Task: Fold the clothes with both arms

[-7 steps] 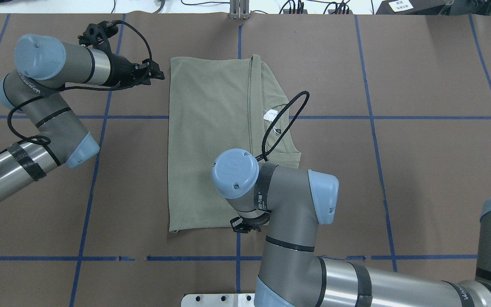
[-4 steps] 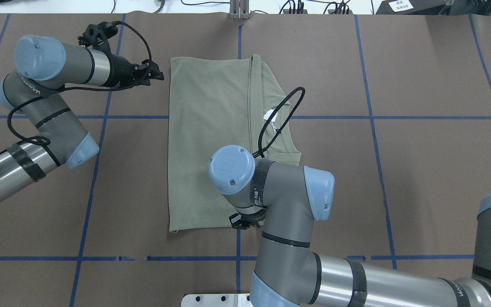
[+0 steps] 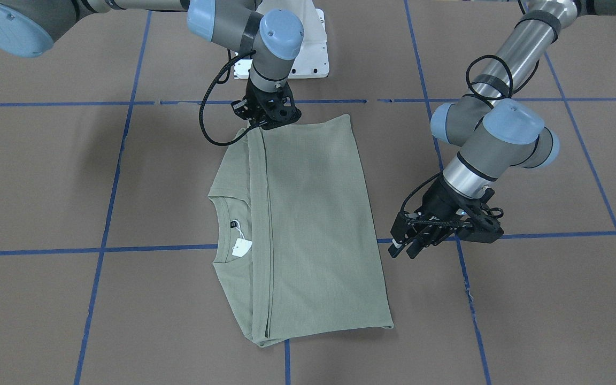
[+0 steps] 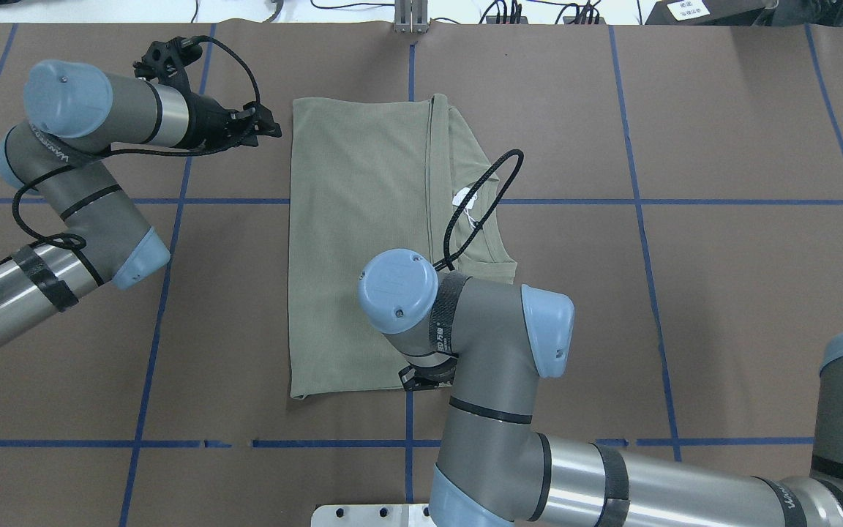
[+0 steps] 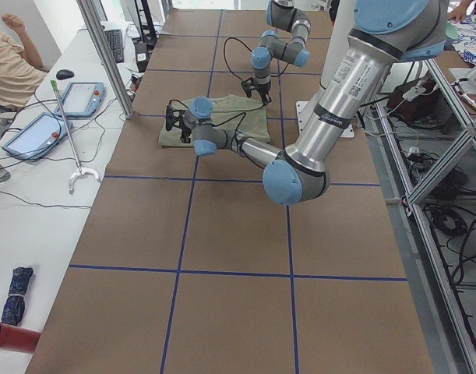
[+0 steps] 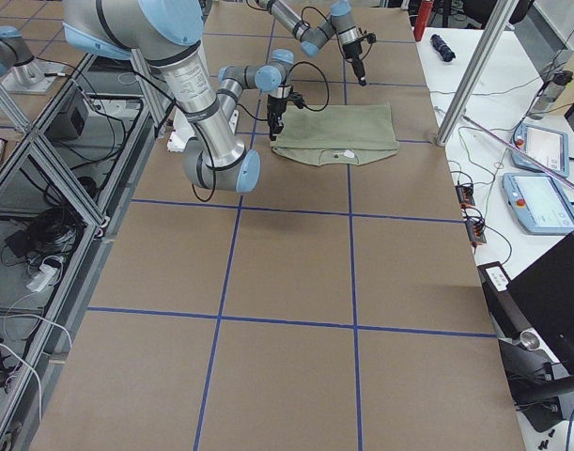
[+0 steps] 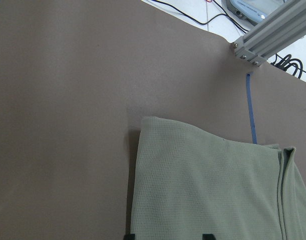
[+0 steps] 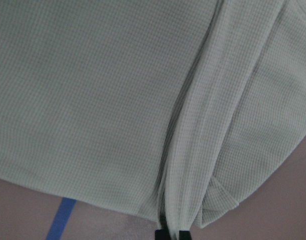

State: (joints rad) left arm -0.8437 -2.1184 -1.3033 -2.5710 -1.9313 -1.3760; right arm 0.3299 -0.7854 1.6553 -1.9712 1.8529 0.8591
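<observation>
Front-facing view first: the sage-green shirt (image 3: 313,224) lies flat on the brown table (image 3: 500,321), folded lengthwise into a long panel. Its collar and white hang tag (image 3: 241,247) show along one side. The right gripper (image 3: 266,123) is down at the hem end nearest the robot's base, right on the fold ridge. The left gripper (image 3: 403,247) hangs just beside the shirt's other long edge, clear of the cloth, jaws spread. Overhead now: the left gripper (image 4: 273,130) sits off the far corner of the shirt (image 4: 356,241), not touching, and the right wrist hides most of its own claw at the near hem. Side views: the shirt is far off, and both claws are too small to judge. Left wrist camera: two fingertips (image 7: 128,236) sit wide apart at the bottom edge, with the shirt's corner just ahead. Right wrist camera: the fingertips (image 8: 163,233) are drawn narrow, and the raised fold runs down between them. It looks like a pinch on that ridge, though the contact is cropped at the frame's edge.
</observation>
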